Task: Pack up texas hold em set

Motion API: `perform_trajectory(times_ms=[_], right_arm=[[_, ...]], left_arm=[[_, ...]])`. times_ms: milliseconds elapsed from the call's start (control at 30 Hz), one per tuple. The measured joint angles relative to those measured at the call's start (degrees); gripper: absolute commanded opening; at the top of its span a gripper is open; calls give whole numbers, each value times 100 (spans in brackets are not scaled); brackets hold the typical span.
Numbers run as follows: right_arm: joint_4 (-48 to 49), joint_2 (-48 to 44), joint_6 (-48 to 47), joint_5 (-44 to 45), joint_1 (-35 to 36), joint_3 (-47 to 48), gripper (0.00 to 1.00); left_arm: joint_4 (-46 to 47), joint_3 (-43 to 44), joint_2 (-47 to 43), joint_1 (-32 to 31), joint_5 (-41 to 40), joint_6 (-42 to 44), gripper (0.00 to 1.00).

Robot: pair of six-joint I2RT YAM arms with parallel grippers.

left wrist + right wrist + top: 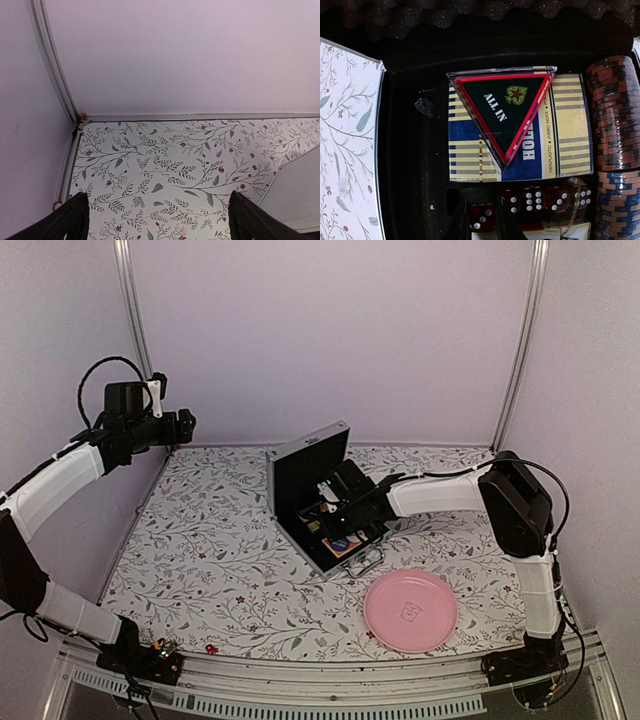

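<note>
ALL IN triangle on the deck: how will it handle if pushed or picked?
The triangle looks flat, glossy plastic: probably stiff, light. Lying on the smooth deck, it would likely slide if pushed and be hard to pinch.

Pink plate (411, 611) — flat on floral tabletop (200, 560)

The left arm (60, 480) is raised high at the rear left. The left gripper (186, 424) has its fingers (75, 215) spread wide. The right arm (440, 492) stretches leftward from a bent elbow, and the right gripper (338, 522) points downward, its jaws too dark to read.
</note>
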Motion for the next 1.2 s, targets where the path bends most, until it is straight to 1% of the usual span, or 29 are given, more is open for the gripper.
perform_trajectory(times_ms=[133,200,400,733,867,1033,1200], right_arm=[[-42,26,-7,59,0,46,22],[-46,26,0,87,0,55,26],[-96,26,-20,155,0,107,31],[-162,26,-31,223,0,212,36],[-219,26,-63,348,13,212,41],[-341,26,-142,599,63,212,50],[-485,50,-232,807,164,267,55]], left_arm=[[0,0,0,0,0,0,97],[0,0,0,0,2,0,97],[0,0,0,0,2,0,97],[0,0,2,0,2,0,97],[0,0,2,0,2,0,97],[0,0,2,0,2,0,97],[0,0,2,0,4,0,97]])
